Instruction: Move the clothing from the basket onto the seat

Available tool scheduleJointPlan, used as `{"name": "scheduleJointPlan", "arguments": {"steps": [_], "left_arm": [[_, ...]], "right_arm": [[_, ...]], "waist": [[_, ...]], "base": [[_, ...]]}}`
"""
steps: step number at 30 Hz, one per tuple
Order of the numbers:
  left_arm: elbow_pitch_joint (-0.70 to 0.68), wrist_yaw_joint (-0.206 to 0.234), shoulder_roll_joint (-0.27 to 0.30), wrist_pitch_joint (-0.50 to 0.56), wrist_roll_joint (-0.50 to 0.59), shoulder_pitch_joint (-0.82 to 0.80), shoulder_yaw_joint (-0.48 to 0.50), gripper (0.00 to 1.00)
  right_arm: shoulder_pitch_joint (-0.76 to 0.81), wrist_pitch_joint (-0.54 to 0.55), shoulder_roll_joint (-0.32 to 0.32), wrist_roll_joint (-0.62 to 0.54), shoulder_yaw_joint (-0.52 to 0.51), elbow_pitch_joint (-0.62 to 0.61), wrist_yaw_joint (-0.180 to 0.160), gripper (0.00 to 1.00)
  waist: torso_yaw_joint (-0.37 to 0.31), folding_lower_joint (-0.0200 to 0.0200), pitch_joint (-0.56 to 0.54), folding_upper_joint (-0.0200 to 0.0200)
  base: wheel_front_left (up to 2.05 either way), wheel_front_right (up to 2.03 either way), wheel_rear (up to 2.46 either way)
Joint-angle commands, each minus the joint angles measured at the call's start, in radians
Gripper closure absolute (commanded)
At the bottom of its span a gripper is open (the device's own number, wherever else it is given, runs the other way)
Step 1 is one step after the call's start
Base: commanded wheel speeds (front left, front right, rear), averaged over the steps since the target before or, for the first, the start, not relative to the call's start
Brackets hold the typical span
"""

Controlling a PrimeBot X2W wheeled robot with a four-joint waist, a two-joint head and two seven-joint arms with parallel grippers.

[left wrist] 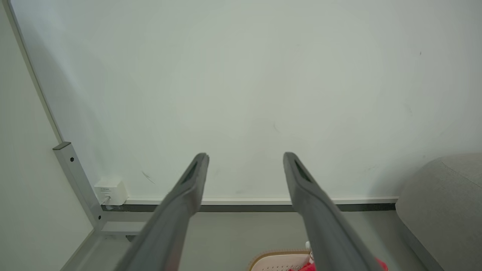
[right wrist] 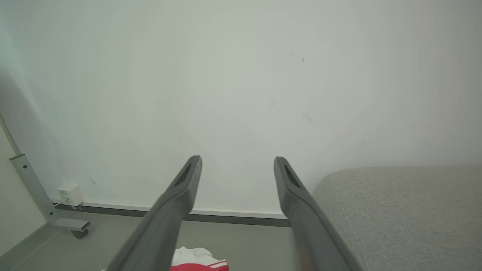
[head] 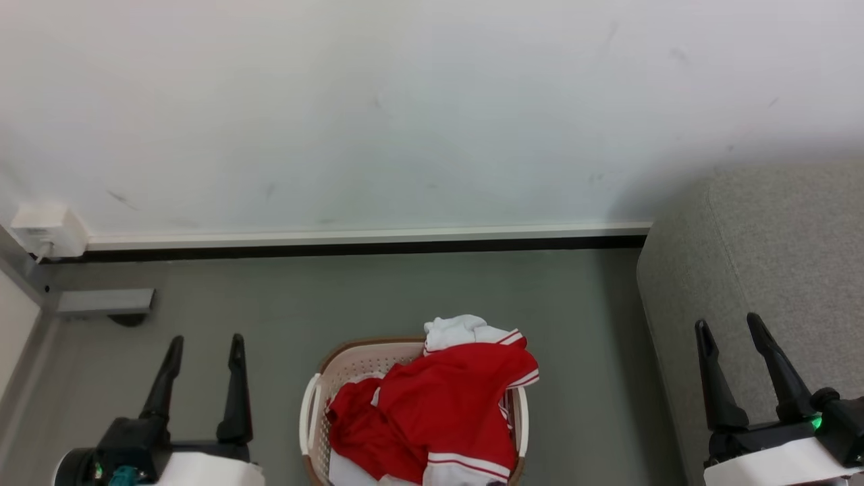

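Red clothing (head: 445,412) with white bands is heaped in the cream basket (head: 351,361) on the floor at the bottom centre of the head view, a white part (head: 457,331) hanging over the far rim. The grey seat (head: 776,270) stands to the right. My left gripper (head: 206,344) hovers open left of the basket, nothing between its fingers. My right gripper (head: 730,325) is open over the seat's front edge. In the left wrist view, the basket rim (left wrist: 276,258) and clothing (left wrist: 305,267) peek in beside my open gripper (left wrist: 245,156). In the right wrist view, clothing (right wrist: 197,261) and seat (right wrist: 406,210) flank my open gripper (right wrist: 238,160).
A white wall (head: 405,101) with a white-and-black skirting runs behind the basket. A white wall box (head: 46,229) and a grey metal frame foot (head: 104,302) sit at the far left. Grey floor (head: 405,290) lies between basket and wall.
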Motion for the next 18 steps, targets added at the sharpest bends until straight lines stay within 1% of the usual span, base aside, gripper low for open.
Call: {"name": "scheduleJointPlan", "arguments": {"steps": [1,10,18], "left_arm": [[-0.004,-0.003,0.004,-0.001,-0.004,-0.018,0.003,0.0],[-0.009,-0.013,0.004,-0.001,0.005,-0.084,0.007,0.0],[0.002,-0.033,0.009,-0.001,0.009,-0.163,0.002,0.0]], "right_arm": [[-0.018,-0.003,-0.011,0.004,-0.003,-0.007,-0.002,0.0],[-0.072,-0.003,-0.004,0.011,-0.015,-0.025,-0.002,0.0],[-0.128,-0.003,0.006,0.018,-0.043,-0.049,-0.002,0.0]], "waist": [[-0.007,-0.0001,0.03,0.0],[-0.019,-0.0001,0.138,0.0],[-0.029,-0.0001,0.25,0.0]], "base": [[0.0,0.0,0.0],[0.0,0.0,0.0],[0.0,0.0,0.0]]}}
